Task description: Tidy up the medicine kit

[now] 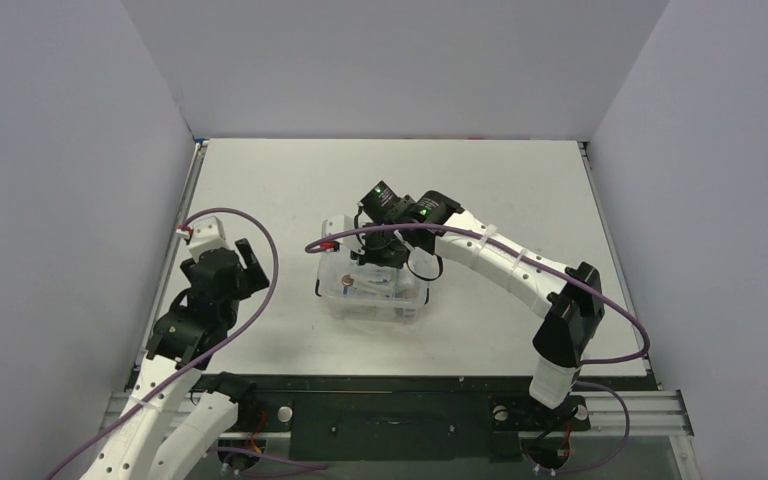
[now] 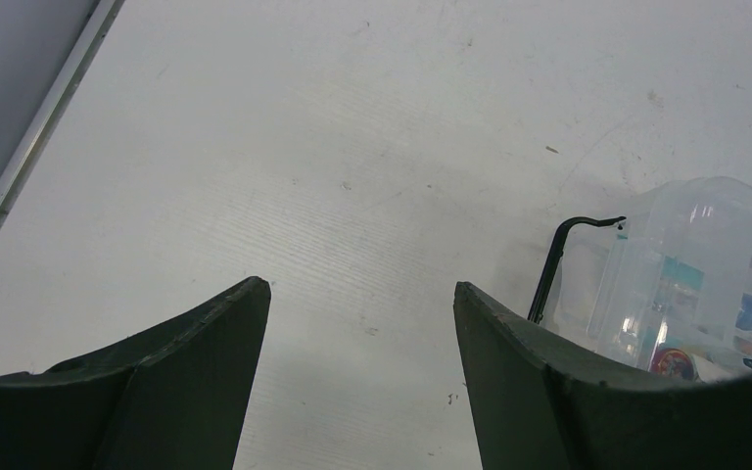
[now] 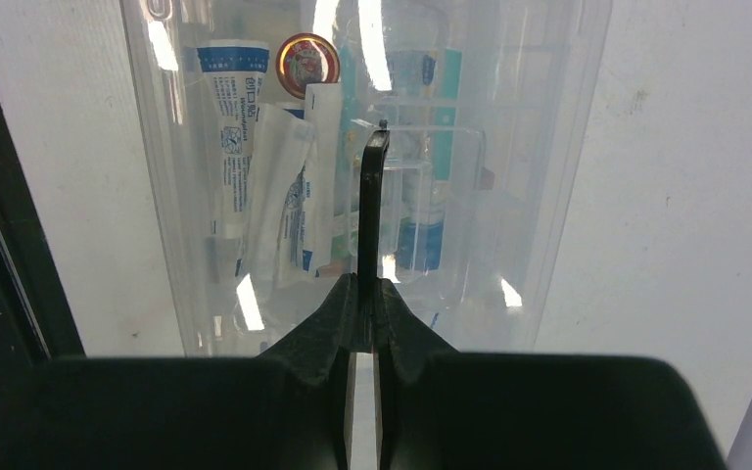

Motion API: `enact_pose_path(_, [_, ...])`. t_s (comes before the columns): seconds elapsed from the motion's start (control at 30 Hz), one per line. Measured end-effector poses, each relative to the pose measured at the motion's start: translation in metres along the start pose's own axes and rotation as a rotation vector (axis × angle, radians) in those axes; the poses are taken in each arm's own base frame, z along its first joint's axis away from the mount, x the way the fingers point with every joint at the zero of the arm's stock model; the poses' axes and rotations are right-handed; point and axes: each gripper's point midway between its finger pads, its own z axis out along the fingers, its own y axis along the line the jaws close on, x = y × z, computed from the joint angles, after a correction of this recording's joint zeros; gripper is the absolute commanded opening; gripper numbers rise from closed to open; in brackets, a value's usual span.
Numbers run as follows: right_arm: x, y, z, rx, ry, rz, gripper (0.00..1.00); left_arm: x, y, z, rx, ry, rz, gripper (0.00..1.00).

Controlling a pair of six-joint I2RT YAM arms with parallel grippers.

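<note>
The left arm (image 1: 205, 300) and right arm (image 1: 500, 262) are built of white links and black joints; purple cables (image 1: 273, 255) are strung along them.

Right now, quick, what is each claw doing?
Left gripper: open, holding nothing.
Right gripper: closed on the black handle.

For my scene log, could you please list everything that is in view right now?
table: one, white, beneath everything.
medicine kit: one, clear, mid-table.
tube: one, white with blue print, inside the kit.
round tin: one, red and gold, inside the kit.
side clips: two, black, on the kit's walls.
black handle: one, black, thin, above the kit's contents.
left end effector: one, black, open over bare table.
right end effector: one, black, shut on the black handle.
</note>
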Motion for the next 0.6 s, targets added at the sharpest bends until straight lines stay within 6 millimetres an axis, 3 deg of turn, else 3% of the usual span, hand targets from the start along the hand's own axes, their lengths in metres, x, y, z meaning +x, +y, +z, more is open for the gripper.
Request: enact_pose_path(0.6, [0.000,-0.006,0.011,0.003,0.002,0.012,0.00,0.006,-0.007,0.001,0.034,0.033,0.011,0.67])
